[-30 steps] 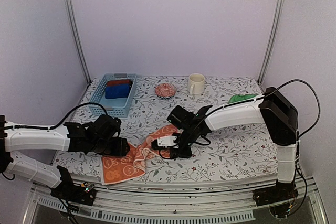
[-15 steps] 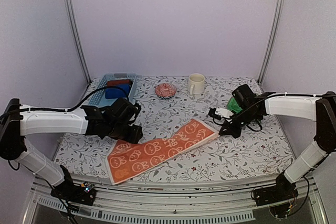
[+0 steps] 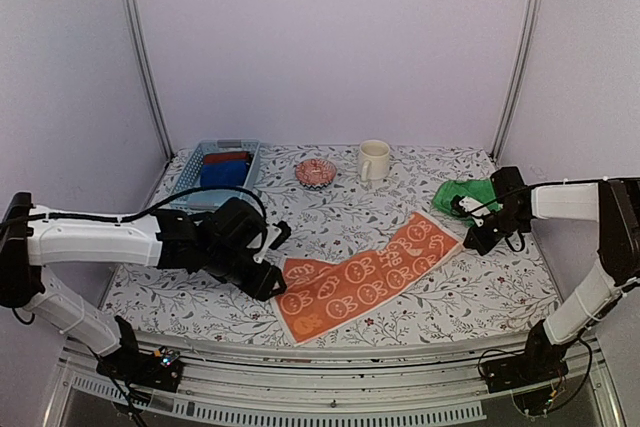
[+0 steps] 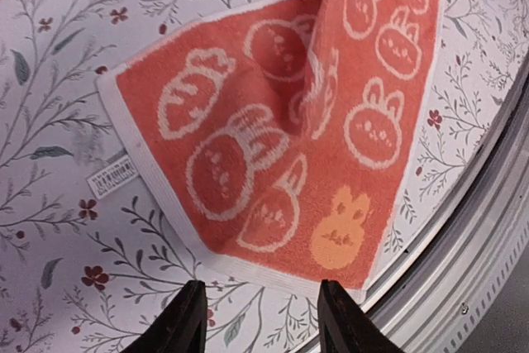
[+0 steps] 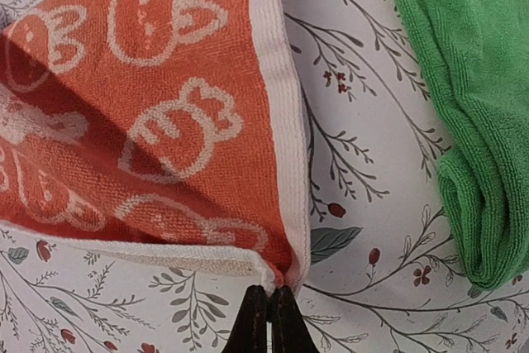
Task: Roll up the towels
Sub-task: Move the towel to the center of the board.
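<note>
1. One orange towel (image 3: 365, 275) lies spread slantwise from the counter's front edge toward its right edge. Its centre crease is clear only in the left wrist view.
2. Left gripper (image 4: 264, 324): jaws wide, empty, at the towel's left corner.
3. Right gripper (image 5: 266, 320): jaws pinched on the towel's far corner.
4. Green towel (image 3: 458, 195): bunched, just beyond.
5. Far edge: mug (image 3: 373, 160), basket (image 3: 243, 185).

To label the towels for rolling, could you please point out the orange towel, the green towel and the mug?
orange towel (image 3: 366, 275), top external view, middle of the cloth.
green towel (image 5: 463, 80), right wrist view, its folded middle.
mug (image 3: 373, 162), top external view, its side wall.
</note>
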You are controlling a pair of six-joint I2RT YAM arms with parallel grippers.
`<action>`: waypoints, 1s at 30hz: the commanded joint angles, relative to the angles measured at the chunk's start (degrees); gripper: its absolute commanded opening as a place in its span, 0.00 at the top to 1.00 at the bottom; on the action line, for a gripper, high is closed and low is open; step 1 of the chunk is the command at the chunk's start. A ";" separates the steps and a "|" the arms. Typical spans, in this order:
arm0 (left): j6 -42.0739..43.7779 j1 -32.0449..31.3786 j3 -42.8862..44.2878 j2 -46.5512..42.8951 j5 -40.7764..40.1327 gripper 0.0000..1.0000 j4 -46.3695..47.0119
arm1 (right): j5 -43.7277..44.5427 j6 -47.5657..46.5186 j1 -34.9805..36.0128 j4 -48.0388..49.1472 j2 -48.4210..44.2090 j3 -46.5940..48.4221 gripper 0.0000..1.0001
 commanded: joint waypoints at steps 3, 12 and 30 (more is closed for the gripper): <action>3.05 -9.07 3.08 6.09 5.07 0.52 -4.23 | -1.62 1.60 -0.50 1.88 -1.99 -0.67 0.97; 12.91 -18.35 9.38 17.45 -0.28 0.64 -8.09 | -2.53 1.78 -0.54 1.73 -1.21 -0.18 0.97; 16.28 -23.36 10.16 22.88 -10.42 0.67 -10.22 | -3.79 1.84 -0.52 1.13 0.11 0.26 0.97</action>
